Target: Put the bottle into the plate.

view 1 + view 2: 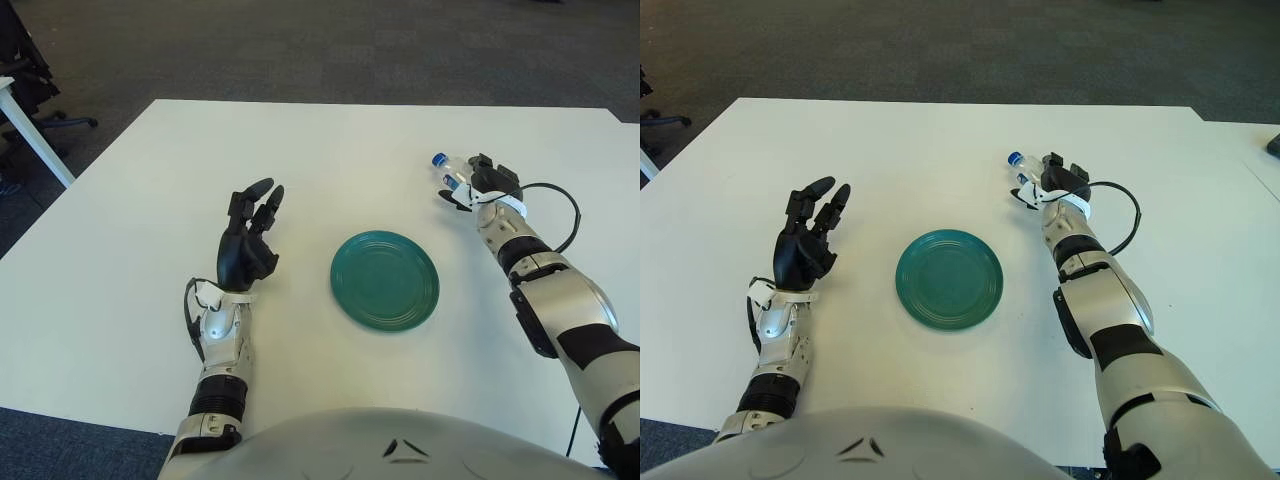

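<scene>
The right robot hand (478, 180) has its fingers still open around the bottle (452, 172), beyond and right of the green plate (385, 279), seemingly just above the white worktop (330, 160); the left robot hand (249, 240), fingers spread and holding nothing, shows left of the plate.

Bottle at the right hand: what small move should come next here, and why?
Probably close the right hand's fingers on it. The right hand doesn't yet grip the bottle on the table's far right, beyond the plate, which holds nothing. The left hand shows open, left of the plate.
</scene>
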Available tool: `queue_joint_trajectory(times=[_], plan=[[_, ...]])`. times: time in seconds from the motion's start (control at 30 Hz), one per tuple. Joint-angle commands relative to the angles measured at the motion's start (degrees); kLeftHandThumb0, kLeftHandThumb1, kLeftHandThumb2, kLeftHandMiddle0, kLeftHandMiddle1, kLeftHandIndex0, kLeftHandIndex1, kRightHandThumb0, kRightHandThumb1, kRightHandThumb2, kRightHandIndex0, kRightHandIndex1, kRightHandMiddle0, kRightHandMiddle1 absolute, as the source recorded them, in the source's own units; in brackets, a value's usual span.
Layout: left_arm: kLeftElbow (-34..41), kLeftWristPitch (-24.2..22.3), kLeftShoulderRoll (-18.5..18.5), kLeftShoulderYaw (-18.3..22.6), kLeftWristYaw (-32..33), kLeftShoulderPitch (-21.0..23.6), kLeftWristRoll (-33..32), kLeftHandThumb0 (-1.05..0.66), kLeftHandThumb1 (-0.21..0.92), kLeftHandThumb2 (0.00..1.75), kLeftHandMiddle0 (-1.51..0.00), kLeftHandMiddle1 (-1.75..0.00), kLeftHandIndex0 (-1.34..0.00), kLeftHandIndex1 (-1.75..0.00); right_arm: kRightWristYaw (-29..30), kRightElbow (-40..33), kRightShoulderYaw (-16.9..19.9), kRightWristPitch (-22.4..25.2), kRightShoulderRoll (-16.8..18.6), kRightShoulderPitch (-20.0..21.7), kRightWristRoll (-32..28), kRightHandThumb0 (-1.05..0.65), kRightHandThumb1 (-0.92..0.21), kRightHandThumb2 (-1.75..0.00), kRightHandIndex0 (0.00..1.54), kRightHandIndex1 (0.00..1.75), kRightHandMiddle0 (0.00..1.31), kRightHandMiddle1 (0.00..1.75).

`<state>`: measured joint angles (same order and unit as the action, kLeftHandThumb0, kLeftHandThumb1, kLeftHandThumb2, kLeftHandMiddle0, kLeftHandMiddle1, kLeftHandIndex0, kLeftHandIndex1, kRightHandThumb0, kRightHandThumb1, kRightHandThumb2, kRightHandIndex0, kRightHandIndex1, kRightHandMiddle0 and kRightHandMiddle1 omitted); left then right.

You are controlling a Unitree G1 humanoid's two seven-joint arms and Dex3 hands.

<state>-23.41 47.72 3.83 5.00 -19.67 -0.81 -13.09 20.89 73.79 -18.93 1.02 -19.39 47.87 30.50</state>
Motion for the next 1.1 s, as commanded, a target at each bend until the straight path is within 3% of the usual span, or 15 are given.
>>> queue_joint_trajectory(times=[0.0, 0.1, 0.17, 0.27, 0.3, 0.33, 0.37, 0.43, 0.47, 0.5, 0.53, 0.67, 1.07], plan=[[-4.4, 0.1, 2.4, 0.0, -0.1, -7.3, -2.0, -0.7, 0.92, 1.01, -0.46, -0.03, 0.0, -0.92, 0.0, -0.8, -0.4, -0.4, -0.7, -0.7, 0.3, -1.05, -0.92, -0.32, 0.38, 0.11, 0.0, 0.91], [-4.0, 0.0, 2.7, 0.0, 0.1, -7.6, -2.0, -0.7, 0.92, 1.01, -0.47, -0.03, 0.0, -0.93, 0.9, -0.8, -0.5, -1.2, -0.9, -1.3, 0.5, -1.03, -0.92, -0.28, 0.4, 0.14, 0.0, 1.08], [-3.7, -0.1, 2.8, 0.0, 0.1, -7.8, -2.1, -0.71, 0.92, 1.01, -0.47, -0.03, 0.0, -0.93, 1.3, -0.7, -0.7, -1.7, -1.1, -1.5, 0.6, -1.0, -0.92, -0.25, 0.38, 0.27, 0.0, 1.23], [-3.3, -0.1, 3.0, 0.0, 0.1, -8.0, -2.3, -0.72, 0.92, 1.01, -0.48, -0.04, 0.0, -0.94, 1.6, -0.6, -0.8, -2.3, -1.4, -1.6, 0.7, -0.89, -0.92, -0.16, 0.31, 0.75, 0.0, 1.5], [-3.2, -0.2, 3.0, 0.0, 0.0, -8.0, -2.5, -0.71, 0.92, 1.01, -0.48, -0.04, 0.0, -0.95, 1.8, -0.6, -0.8, -2.5, -1.6, -1.6, 0.7, -0.87, -0.92, -0.15, 0.3, 0.83, 0.0, 1.54], [-3.2, -0.2, 3.1, 0.0, -0.1, -8.1, -2.6, -0.71, 0.92, 1.0, -0.48, -0.04, 0.0, -0.95, 1.9, -0.5, -0.8, -2.7, -1.7, -1.6, 0.7, -0.82, -0.91, -0.14, 0.36, 1.04, 0.07, 1.61], [-3.1, -0.3, 3.2, 0.0, -0.2, -8.1, -2.9, -0.71, 0.92, 1.0, -0.49, -0.04, 0.0, -0.96, 2.1, -0.5, -0.7, -3.2, -1.8, -1.7, 0.6, -0.8, -0.9, -0.13, 0.38, 1.11, 0.09, 1.64], [-3.0, -0.4, 3.2, -0.1, -0.5, -8.2, -3.3, -0.7, 0.92, 1.0, -0.49, -0.04, 0.0, -0.96, 2.4, -0.5, -0.6, -4.0, -2.1, -1.8, 0.4, -0.7, -0.88, -0.12, 0.46, 1.37, 0.28, 1.7], [-2.9, -0.4, 3.3, -0.1, -0.6, -8.2, -3.5, -0.7, 0.92, 1.0, -0.49, -0.04, 0.0, -0.97, 2.5, -0.5, -0.5, -4.3, -2.2, -1.9, 0.3, -0.65, -0.81, -0.31, 0.47, 1.45, 0.32, 1.7], [-2.9, -0.5, 3.3, -0.2, -0.6, -8.3, -3.6, -0.7, 0.92, 1.0, -0.49, -0.04, 0.0, -0.97, 2.5, -0.5, -0.3, -4.7, -2.3, -2.0, 0.1, -0.58, -0.66, -0.62, 0.49, 1.55, 0.4, 1.72], [-2.8, -0.5, 3.3, -0.2, -0.7, -8.3, -3.7, -0.7, 0.92, 1.0, -0.49, -0.04, 0.0, -0.97, 2.5, -0.5, -0.2, -5.0, -2.4, -2.0, 0.0, -0.37, -0.52, -0.85, 0.59, 1.49, 0.44, 1.73], [-2.7, -0.7, 3.4, -0.3, -0.6, -8.5, -4.1, -0.7, 0.92, 1.0, -0.5, -0.05, 0.0, -0.98, 3.2, -0.7, 1.7, -6.8, -2.3, -2.4, -1.9, -0.08, -0.27, -1.26, 0.73, 1.49, 0.51, 1.74], [-2.8, -1.0, 3.9, 0.0, -1.4, -8.3, -5.6, -0.71, 0.92, 0.98, -0.52, -0.06, 0.0, -1.01, 4.6, -0.7, 4.2, -8.2, -2.1, -2.6, -3.5, -0.01, -0.07, -1.55, 0.84, 1.58, 0.6, 1.75]])
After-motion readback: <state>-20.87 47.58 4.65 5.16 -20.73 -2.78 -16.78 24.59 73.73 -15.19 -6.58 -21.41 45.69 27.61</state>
